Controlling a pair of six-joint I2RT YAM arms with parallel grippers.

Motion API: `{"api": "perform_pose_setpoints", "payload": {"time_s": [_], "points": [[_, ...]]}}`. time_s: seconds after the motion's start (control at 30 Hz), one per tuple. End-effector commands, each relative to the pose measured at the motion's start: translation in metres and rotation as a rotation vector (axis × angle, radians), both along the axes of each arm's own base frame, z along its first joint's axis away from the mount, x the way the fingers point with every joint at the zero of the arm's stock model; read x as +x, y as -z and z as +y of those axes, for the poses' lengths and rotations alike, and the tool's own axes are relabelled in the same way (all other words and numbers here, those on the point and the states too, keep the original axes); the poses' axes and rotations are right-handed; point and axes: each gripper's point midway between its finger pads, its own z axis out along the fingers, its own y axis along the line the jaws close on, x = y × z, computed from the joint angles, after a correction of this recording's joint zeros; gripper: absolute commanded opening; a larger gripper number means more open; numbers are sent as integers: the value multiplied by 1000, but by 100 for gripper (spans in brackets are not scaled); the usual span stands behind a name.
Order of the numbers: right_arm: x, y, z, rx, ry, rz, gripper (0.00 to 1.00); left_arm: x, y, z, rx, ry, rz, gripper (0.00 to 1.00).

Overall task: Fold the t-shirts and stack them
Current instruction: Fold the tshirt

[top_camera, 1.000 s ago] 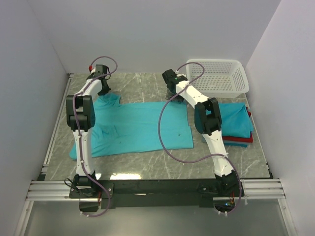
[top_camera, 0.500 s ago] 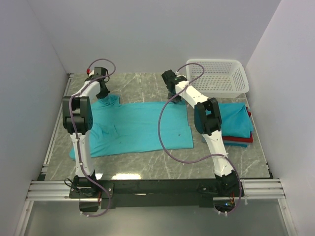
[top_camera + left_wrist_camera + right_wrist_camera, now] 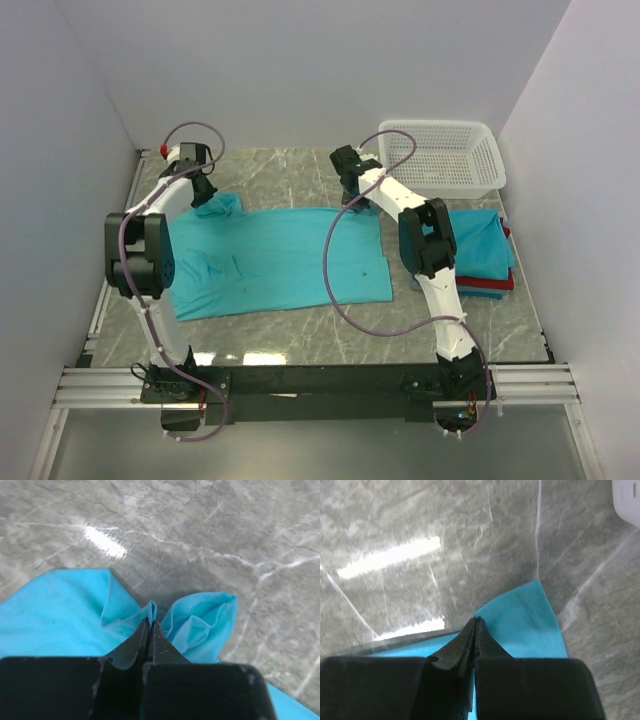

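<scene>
A teal t-shirt (image 3: 280, 260) lies spread flat across the middle of the marble table. My left gripper (image 3: 205, 196) is shut on a bunched fold at the shirt's far left corner; in the left wrist view the jaws (image 3: 150, 623) pinch teal cloth (image 3: 50, 615). My right gripper (image 3: 358, 200) is shut on the shirt's far right corner, and the right wrist view shows its tips (image 3: 476, 622) closed on the teal edge (image 3: 530, 620). Folded t-shirts are stacked at the right, teal on top (image 3: 480, 245), with a red one (image 3: 497, 284) below.
A white mesh basket (image 3: 455, 186) stands at the back right, just behind the stack, its corner (image 3: 627, 495) in the right wrist view. White walls close in the table on three sides. Purple cables loop over both arms.
The right gripper has shut on the shirt's far right corner. The left arm has swung left with its corner, and the shirt's near left part is now hidden by the arm.
</scene>
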Motion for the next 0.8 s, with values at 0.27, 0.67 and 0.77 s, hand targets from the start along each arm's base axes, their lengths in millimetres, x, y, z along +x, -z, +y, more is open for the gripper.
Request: {"api": "perform_pose_setpoints", "payload": {"time_s": [0.27,0.67,0.77], "points": [[-18,-66,9,26,-50,-162,0,-56,-34,1,-44,-74,-115,0],[-63,-80,10,46,-93,-217,0,-132,-39,-4,-113,-118,-201,0],[-72,-81,6,47,-95,-222,0,-148,-42,-3,-125,-138,-226,0]]}}
